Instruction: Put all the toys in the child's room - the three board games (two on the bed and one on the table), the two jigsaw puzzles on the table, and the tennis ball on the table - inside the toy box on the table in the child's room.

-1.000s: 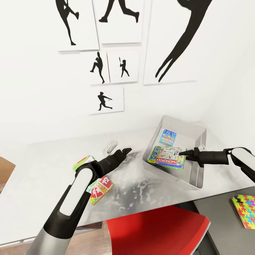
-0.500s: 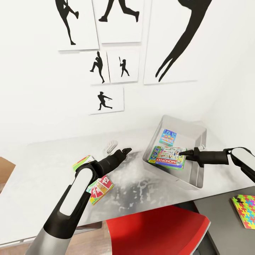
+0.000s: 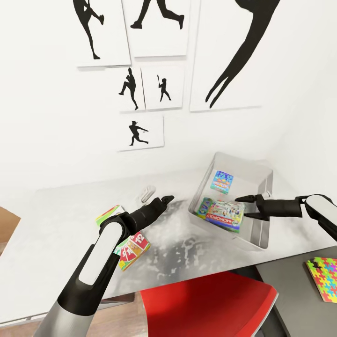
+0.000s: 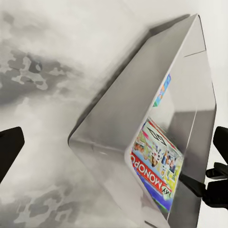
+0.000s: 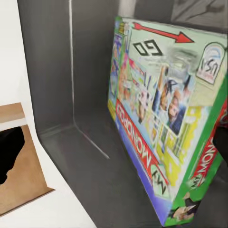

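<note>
inside, two board games (image 3: 222, 201), toy box (image 3: 255, 175)

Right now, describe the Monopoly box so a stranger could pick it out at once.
On the pale table, find the grey toy box at its right end. The Monopoly box lies inside at the near end, just off the open right hand. Its red MONOPOLY band sets it apart from the smaller blue game behind it.
</note>
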Motion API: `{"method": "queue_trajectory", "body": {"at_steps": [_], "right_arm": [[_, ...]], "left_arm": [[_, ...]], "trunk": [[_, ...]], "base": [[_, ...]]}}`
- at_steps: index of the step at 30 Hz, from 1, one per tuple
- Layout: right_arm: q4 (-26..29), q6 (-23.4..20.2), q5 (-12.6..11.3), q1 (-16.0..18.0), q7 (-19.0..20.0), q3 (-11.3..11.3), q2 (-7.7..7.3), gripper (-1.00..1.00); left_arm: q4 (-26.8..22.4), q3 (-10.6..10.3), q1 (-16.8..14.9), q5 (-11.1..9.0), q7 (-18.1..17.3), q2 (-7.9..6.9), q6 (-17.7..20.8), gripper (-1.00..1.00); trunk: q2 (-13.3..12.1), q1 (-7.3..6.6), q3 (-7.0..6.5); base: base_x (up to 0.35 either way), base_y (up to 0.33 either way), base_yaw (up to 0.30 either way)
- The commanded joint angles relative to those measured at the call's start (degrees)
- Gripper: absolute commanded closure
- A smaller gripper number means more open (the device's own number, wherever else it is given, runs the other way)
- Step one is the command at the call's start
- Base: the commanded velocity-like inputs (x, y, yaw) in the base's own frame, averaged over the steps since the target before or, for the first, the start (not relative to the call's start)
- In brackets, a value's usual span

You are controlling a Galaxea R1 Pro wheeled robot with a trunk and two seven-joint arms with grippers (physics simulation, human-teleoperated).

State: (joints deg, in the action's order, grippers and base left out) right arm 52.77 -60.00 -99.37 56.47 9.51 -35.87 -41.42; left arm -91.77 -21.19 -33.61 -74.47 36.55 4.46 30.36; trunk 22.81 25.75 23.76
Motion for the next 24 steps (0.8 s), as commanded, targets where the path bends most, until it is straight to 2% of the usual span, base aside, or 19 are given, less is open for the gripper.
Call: {"method": "queue_trajectory", "body": {"at_steps": [1, 24], "right_arm": [[0.0, 0.0, 0.4, 0.1, 0.6, -0.3, -0.07, -1.00], [0.1, 0.0, 0.3, 0.7, 0.5, -0.2, -0.25, -1.00]], "left_arm": [[-0.1, 0.0, -0.1, -0.5, 0.5, 0.02, 0.0, -1.00], [-0.1, 0.0, -0.1, -0.5, 0.5, 0.02, 0.0, -1.00]], "trunk": [[0.1, 0.03, 0.10], [0.1, 0.03, 0.10]], "base": [[0.000, 0.000, 0.000], [0.000, 0.000, 0.000]]}}
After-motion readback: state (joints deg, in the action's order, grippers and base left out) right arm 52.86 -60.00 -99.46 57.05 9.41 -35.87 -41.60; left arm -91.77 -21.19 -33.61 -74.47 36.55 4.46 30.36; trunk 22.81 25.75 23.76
